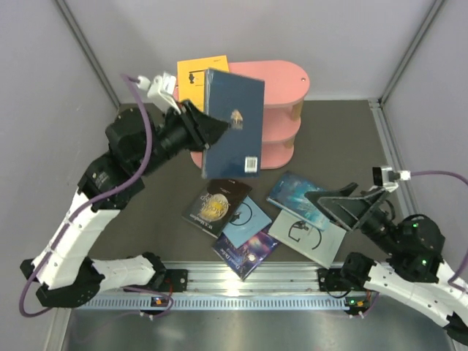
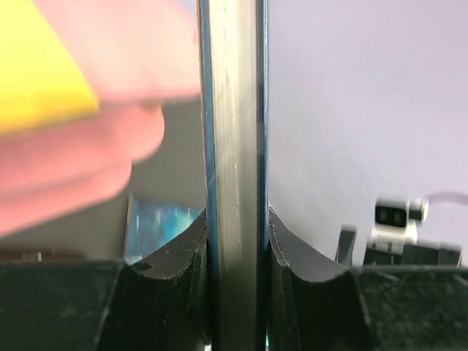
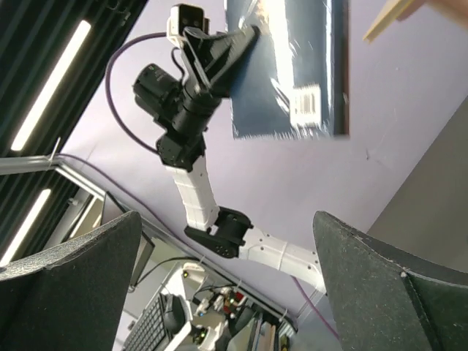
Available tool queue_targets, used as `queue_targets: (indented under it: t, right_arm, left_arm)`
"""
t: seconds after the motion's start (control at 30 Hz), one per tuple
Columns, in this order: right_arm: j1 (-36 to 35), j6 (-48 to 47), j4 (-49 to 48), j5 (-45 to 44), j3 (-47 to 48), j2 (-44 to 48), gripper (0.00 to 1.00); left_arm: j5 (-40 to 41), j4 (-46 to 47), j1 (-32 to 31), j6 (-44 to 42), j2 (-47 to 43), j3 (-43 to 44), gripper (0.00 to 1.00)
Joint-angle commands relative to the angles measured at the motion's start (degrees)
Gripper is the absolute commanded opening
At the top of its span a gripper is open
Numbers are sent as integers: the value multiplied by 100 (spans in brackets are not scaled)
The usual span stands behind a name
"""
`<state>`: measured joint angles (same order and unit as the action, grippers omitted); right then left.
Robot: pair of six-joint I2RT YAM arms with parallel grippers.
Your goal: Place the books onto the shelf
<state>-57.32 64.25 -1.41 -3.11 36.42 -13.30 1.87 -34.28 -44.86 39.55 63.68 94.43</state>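
Jaws of the left gripper [image 1: 212, 131] are clamped on the navy book [image 1: 234, 124], which is held upright above the desk [image 1: 336, 139] at upper centre. It stands in front of the shelf [image 1: 281, 84] and hides the shelf's left half. Behind it a yellow book [image 1: 196, 77] sits on the top board, its right part covered. At lower right, the right gripper [image 1: 333, 208] has its jaws wide apart and empty, and it covers a corner of the teal book [image 1: 292, 194]. The moon book [image 1: 216, 206], blue book [image 1: 247, 219], purple book [image 1: 246, 252] and grey book [image 1: 311, 238] lie overlapping at lower centre. The left wrist view shows the navy book edge-on, with the shelf blurred at upper left.
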Motion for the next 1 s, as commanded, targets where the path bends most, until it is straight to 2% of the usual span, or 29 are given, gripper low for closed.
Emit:
queue_targets:
  t: [0.0,0.03,0.07,0.13,0.17,0.2,0.23,0.27,0.3,0.37,0.4,0.6,0.83,0.97]
  right_arm:
    - [-16,-360,782,-356,347,205,100]
    - [-25,-404,878,-400,391,257,100]
    - [-25,-483,1010,-418,444,275,100]
    - [-25,-562,1116,-453,550,293,100]
    - [-16,-650,1186,-462,585,284,100]
    - [-25,-694,1230,-462,646,275,100]
    - [-25,-729,1266,-479,681,258,100]
    - [-25,-799,1327,-488,708,240,100]
    - [-25,-817,1415,-506,769,231,100]
    - [-16,-905,1485,-541,805,196,100]
    - [-25,-923,1521,-558,822,188,100]
    - [-25,-1046,1556,-690,822,65,100]
    - [-25,-1028,1547,-717,726,-67,100]
    - [-25,-985,1547,-752,664,-85,100]
  left_arm:
    - [412,327,266,-474,617,1706,0]
    - [332,143,372,-457,1080,2441,0]
    - [175,80,686,-431,1285,2753,0]
    - [-946,114,1292,-81,1820,3350,0]
    - [-1439,411,1722,182,1963,3397,0]
    - [-1896,649,2553,811,2077,3354,0]
    - [-2727,938,2892,1096,2270,3232,0]
    - [-3031,1472,3443,1377,2376,3170,0]
    - [-3339,1799,3658,1928,2482,3099,0]
    - [-3903,2231,4114,2380,2850,3028,0]
    - [-4026,2607,4204,2686,3113,3054,0]
    - [-4809,3120,4442,3523,4029,3573,0]
    - [-5108,3086,4618,3542,3933,3301,0]
    - [-5285,2595,4644,3393,3933,3266,0]
